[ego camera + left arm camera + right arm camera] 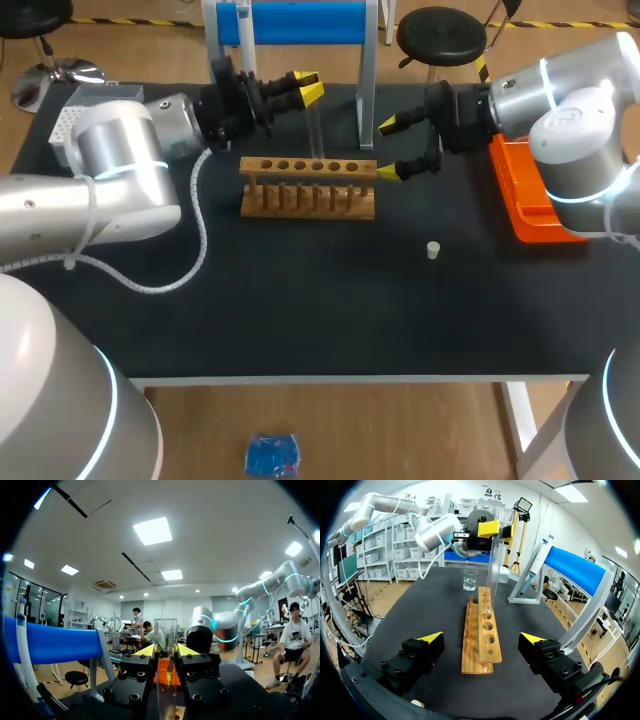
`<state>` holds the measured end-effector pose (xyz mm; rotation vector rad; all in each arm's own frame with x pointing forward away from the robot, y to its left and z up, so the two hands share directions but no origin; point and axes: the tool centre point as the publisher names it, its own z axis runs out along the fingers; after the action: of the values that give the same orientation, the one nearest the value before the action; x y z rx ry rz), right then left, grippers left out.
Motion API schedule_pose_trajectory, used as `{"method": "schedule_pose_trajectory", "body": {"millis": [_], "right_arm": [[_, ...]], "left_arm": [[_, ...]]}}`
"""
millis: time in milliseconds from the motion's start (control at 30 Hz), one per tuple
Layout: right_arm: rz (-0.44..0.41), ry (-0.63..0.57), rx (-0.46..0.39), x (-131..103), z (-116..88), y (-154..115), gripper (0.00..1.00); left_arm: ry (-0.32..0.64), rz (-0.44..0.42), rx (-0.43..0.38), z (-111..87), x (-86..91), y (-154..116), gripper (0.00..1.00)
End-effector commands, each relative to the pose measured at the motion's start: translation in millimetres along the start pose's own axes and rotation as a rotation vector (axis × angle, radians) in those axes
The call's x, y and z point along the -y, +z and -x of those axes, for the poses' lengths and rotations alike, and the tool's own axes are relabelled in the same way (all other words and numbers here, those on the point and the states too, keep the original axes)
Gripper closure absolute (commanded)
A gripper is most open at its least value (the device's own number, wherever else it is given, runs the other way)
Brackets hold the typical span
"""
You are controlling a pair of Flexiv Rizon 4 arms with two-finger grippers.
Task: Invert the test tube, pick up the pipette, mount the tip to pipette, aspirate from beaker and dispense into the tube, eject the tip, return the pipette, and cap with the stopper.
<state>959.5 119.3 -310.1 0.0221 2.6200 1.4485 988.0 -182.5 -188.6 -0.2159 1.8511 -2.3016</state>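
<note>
My left gripper (303,90) is shut on a clear test tube (316,130), held upright over the wooden rack (308,190). In the left wrist view the tube (166,630) stands between the yellow fingertips (145,651). Its lower end is at the rack's row of holes (486,611); whether it sits in a hole I cannot tell. My right gripper (388,147) stands open just right of the rack, nothing between its fingers. A small white stopper (433,250) lies on the mat in front of it. The beaker (470,580) stands left of the rack, and the pipette (535,565) hangs on the blue stand (572,565).
An orange tray (528,195) lies at the right edge under my right arm. A white box (70,120) sits at the far left. The blue stand (300,22) rises behind the rack. Bare black mat spreads in front of the rack.
</note>
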Motion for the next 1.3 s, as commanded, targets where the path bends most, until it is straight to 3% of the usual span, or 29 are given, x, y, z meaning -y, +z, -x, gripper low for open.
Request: {"method": "schedule_pose_trajectory", "body": {"millis": [33, 867, 1300], "right_arm": [[-0.001, 0.000, -0.001, 0, 0, 0, 0.00], [-0.001, 0.000, -0.001, 0, 0, 0, 0.00], [-0.001, 0.000, -0.001, 0, 0, 0, 0.00]], "left_arm": [[-0.001, -0.004, -0.003, 3.0, -4.4, 0, 1.00], [-0.011, 0.018, 0.005, 6.7, -14.0, -3, 1.00], [0.030, 0.132, 0.008, 8.5, -16.1, -4, 1.00]]}}
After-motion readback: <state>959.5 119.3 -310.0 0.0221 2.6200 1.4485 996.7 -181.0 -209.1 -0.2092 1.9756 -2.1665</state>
